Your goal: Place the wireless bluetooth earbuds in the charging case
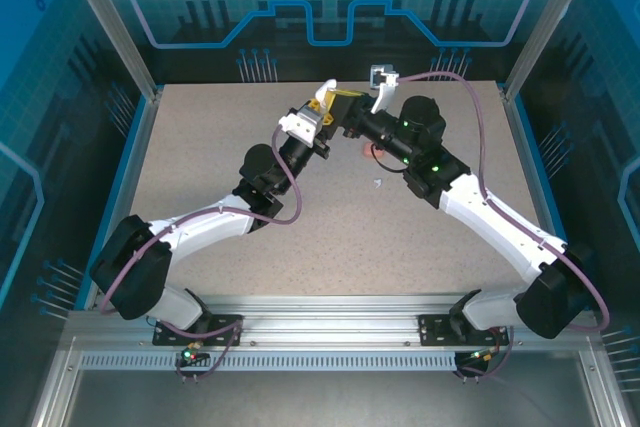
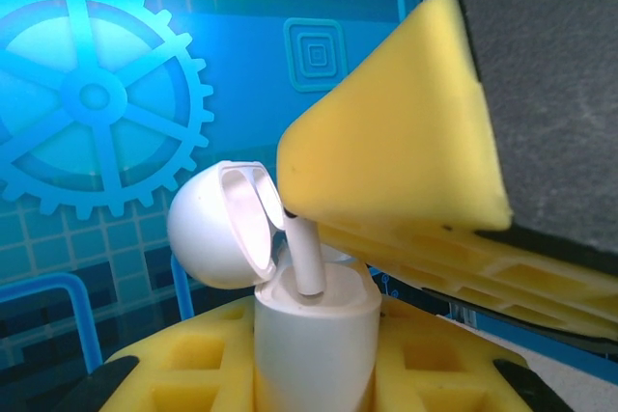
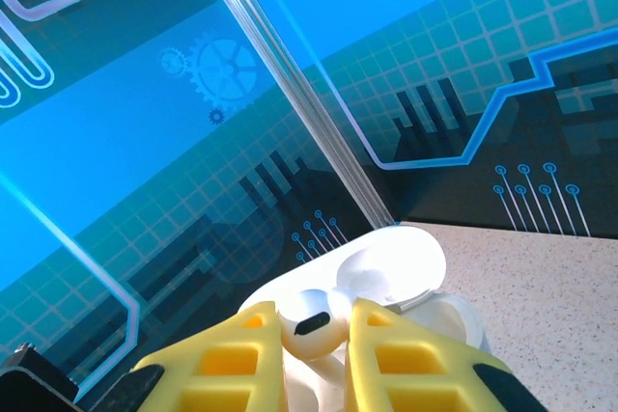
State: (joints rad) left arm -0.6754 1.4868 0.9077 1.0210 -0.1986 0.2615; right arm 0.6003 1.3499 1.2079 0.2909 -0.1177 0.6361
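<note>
Right jaws pinch a white earbud, stem inside the open case gripped by left jaws.

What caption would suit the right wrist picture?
Right gripper pinches a white earbud at the open white charging case.

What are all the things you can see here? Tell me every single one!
charging case: one, white, lid open, held up by the left gripper
earbud: one, white, pinched by the right gripper, stem in the case
tiny white piece: one, on the table, maybe another earbud
pink thing: one, salmon, on the table, partly under the right arm
table: one, speckled beige
left arm, right arm: two, white and black
grippers: two, yellow fingers, neither fully shut
</note>
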